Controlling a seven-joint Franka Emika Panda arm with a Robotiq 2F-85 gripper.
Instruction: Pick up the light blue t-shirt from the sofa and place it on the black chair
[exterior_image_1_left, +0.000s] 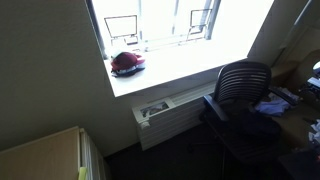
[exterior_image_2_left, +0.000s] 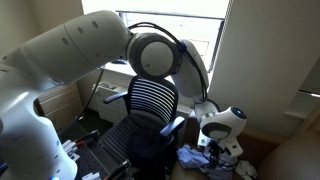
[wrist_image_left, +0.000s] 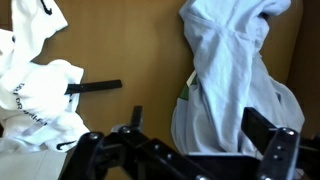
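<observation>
Wrist view: gripper (wrist_image_left: 185, 150) is seen spread wide, with nothing held. The light blue t-shirt (wrist_image_left: 225, 80) is found crumpled on the brown sofa surface (wrist_image_left: 130, 50), its lower edge between the fingers. A bare strip is left toward a white garment (wrist_image_left: 40, 90). The black chair (exterior_image_1_left: 243, 85) is noted by the window wall.

In an exterior view we see a bright window (exterior_image_1_left: 165, 22) above a white sill (exterior_image_1_left: 190, 72); a wall heater (exterior_image_1_left: 168, 112) sits beneath it, and the floor (exterior_image_1_left: 125, 162) is dark.
</observation>
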